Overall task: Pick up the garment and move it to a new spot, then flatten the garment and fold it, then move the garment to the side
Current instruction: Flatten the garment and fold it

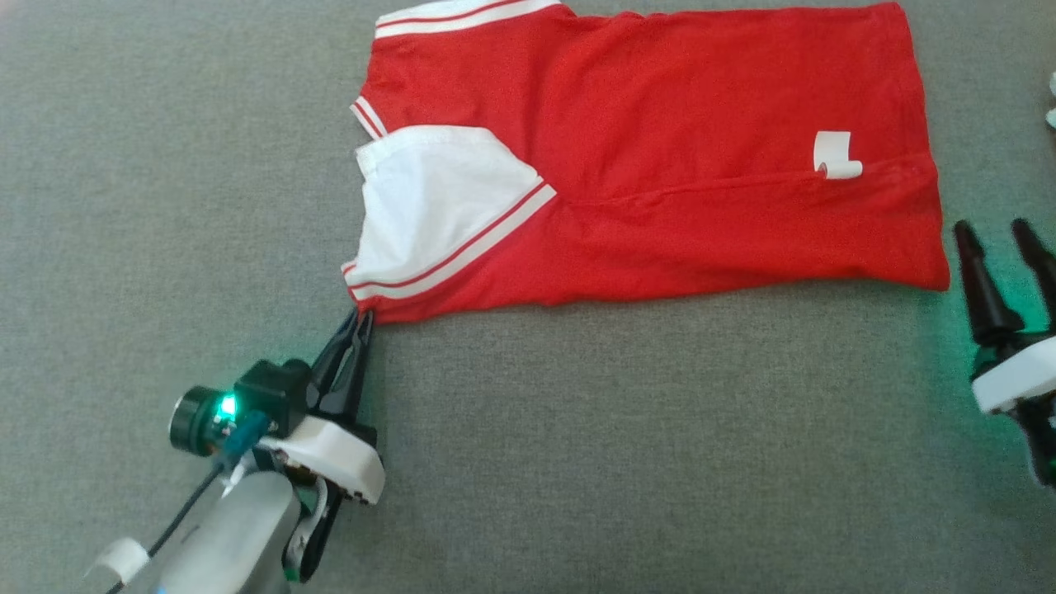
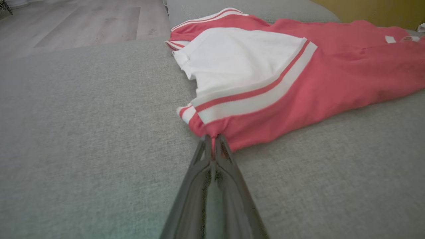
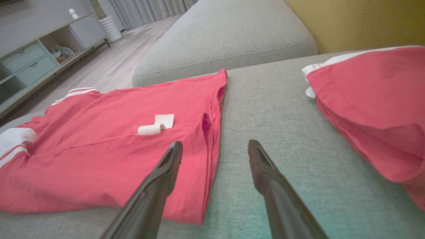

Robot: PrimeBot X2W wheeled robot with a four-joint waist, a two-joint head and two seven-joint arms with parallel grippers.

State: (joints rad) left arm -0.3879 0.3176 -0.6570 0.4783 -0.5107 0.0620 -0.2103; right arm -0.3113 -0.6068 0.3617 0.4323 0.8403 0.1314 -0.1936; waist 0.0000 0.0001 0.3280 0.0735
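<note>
- The shirt [image 1: 660,165] is red, with two white sleeves [image 1: 429,198] edged in white and red stripes. A small curled white label [image 1: 835,155] sits on it near the hem.
- It lies flat on the grey sofa cushion [image 1: 577,454], towards the far side of our head view, with a long crease running along its length.
- Its long axis runs side to side across our front, with the sleeve and neck end to our left and the hem to our right.
- Our left tool [image 1: 361,318] is pinched tight on the shirt's near left corner, just under the striped band.
- Our right tool [image 1: 998,235] is spread wide and holds nothing, just beside the hem's near corner.
- We count two tools and one label. The right wrist view shows two red garments: the shirt and a second red piece [image 3: 372,109] lying apart from it on the cushion.
</note>
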